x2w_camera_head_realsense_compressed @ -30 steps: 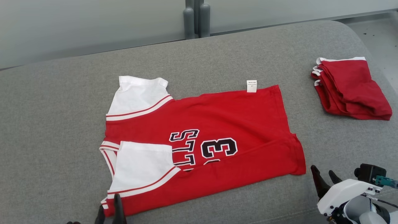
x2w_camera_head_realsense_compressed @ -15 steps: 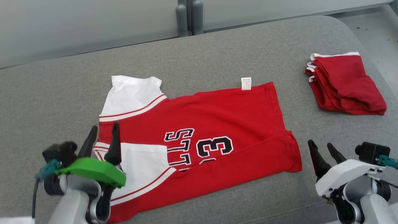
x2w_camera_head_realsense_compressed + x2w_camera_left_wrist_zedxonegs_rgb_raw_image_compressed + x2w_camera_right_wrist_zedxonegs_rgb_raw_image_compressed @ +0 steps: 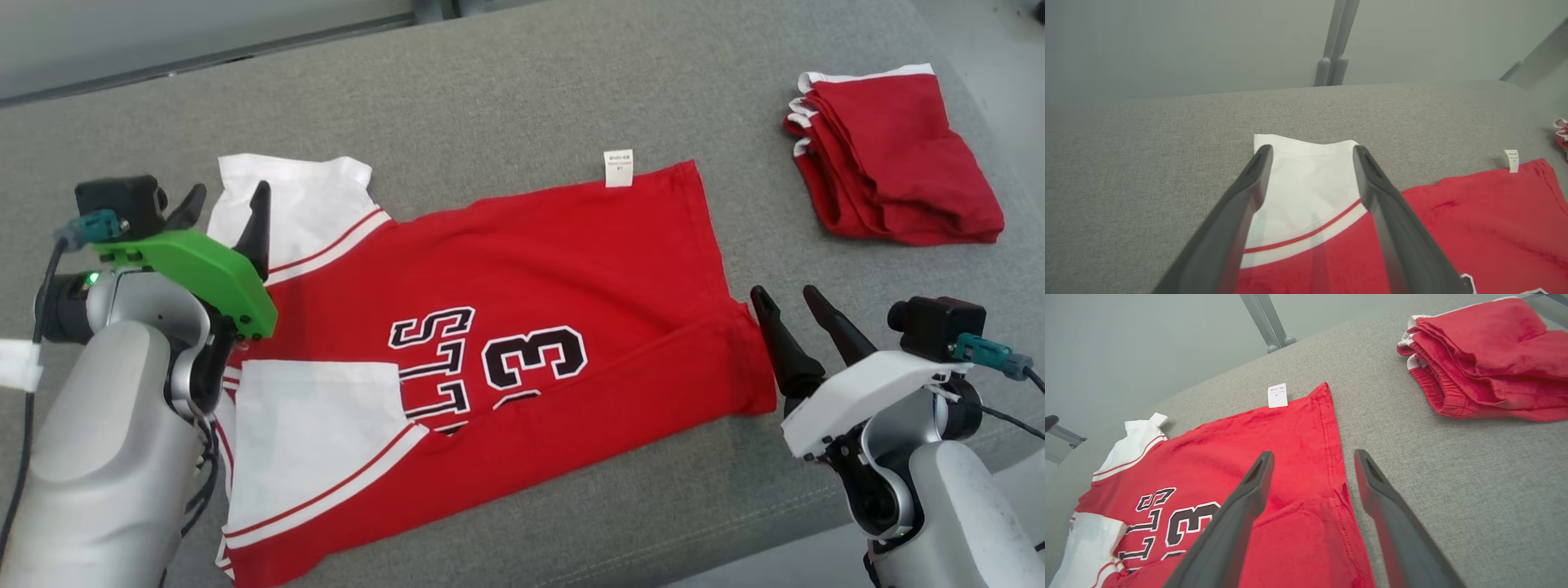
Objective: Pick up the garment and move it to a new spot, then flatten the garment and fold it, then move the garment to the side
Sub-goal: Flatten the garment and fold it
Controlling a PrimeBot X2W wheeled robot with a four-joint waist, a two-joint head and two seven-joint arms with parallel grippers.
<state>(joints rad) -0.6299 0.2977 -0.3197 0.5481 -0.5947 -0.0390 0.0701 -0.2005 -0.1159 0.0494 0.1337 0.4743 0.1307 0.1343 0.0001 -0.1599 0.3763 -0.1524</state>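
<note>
The garment is a red jersey with white sleeves and black lettering, lying flat on the grey cushion with its near long edge folded over. My left gripper hovers open over the far white sleeve, fingers either side of it. At the jersey's hem corner my right gripper stands open, one finger above the red hem, the other over bare cushion. Both grippers hold nothing.
A folded red garment with white trim lies at the far right of the cushion. A white care label sticks out from the jersey's far edge. Grey posts stand behind the cushion. The cushion's front edge runs beside my right arm.
The camera has tilted down, shifting the whole picture. My left arm has risen from the bottom edge to the far sleeve. My right gripper has come forward to the hem corner.
</note>
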